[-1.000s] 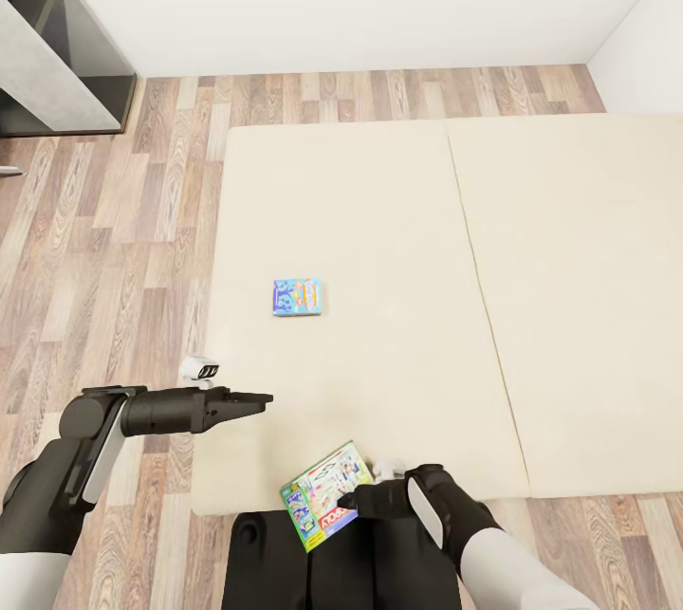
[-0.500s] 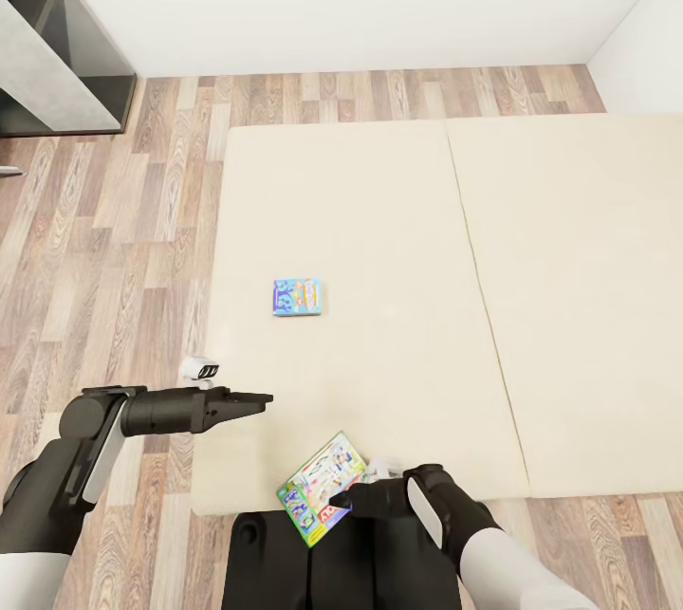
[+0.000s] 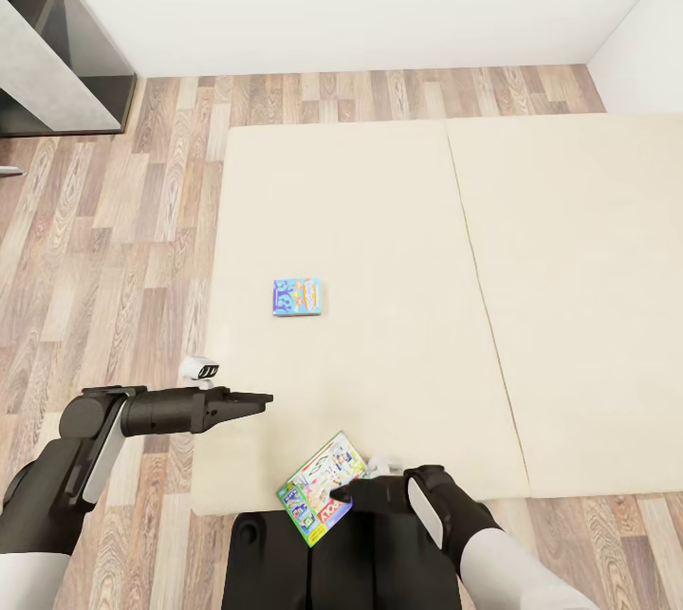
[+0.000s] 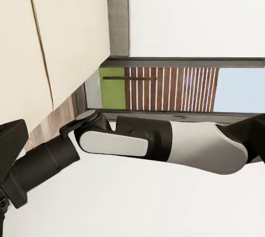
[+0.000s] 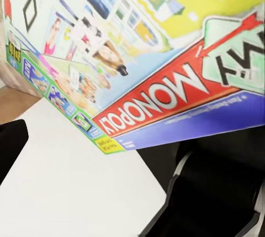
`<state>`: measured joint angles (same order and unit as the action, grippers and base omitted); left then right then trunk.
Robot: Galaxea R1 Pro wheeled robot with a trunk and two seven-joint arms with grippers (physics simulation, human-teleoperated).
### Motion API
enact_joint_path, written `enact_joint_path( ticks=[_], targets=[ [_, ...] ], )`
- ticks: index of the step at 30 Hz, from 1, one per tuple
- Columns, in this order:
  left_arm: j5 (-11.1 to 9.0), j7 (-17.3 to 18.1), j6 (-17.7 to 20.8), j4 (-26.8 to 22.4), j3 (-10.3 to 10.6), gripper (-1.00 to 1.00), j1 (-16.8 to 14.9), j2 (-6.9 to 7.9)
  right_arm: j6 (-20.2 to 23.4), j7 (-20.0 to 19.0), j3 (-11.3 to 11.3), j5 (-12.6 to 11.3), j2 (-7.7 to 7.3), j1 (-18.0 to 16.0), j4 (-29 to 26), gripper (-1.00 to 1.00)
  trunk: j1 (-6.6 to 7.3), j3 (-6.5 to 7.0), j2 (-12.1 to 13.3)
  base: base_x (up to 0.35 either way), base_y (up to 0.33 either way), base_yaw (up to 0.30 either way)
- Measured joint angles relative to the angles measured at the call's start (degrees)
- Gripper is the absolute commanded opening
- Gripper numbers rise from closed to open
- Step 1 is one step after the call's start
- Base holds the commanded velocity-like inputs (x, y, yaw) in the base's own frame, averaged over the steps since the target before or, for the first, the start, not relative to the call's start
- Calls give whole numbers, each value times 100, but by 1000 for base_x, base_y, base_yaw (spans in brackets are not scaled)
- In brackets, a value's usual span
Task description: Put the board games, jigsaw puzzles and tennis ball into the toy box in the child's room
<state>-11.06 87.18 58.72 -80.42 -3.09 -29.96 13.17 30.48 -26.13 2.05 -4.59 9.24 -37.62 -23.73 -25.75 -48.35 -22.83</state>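
Lifting the green-edged printed board game box (image 3: pixel 323 489) off the beige mattress (image 3: pixel 379 212) at 6 o'clock, right gripper (image 3: pixel 353 496) pinching its edge; keep it level. Left gripper (image 3: pixel 258 397) empty, can't tell if its fingers are open; small blue board game (image 3: pixel 297 297) waits at centre.

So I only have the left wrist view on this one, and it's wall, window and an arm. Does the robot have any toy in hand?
Observer: Yes. In the head view the right gripper is shut on the larger board game, held at the near edge of the bed.
Operator: Which game is it?
Observer: The right wrist view shows red MONOPOLY lettering on the box.
Operator: And the other game on the bed?
Observer: The small blue board game lies flat on the mattress, apart from both arms.
Operator: What is the left arm doing?
Observer: The left gripper hovers over the bed's near left edge, holding nothing; I cannot tell if its fingers are open.
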Motion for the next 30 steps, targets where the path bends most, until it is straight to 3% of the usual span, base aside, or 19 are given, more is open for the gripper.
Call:
enact_joint_path(
  ticks=[30],
  targets=[
    [0,0,0,1,0,100,0,0,-285,-18,-6,-11,36,-9,-24,100,0,0,0,0,0,0]
  ],
)
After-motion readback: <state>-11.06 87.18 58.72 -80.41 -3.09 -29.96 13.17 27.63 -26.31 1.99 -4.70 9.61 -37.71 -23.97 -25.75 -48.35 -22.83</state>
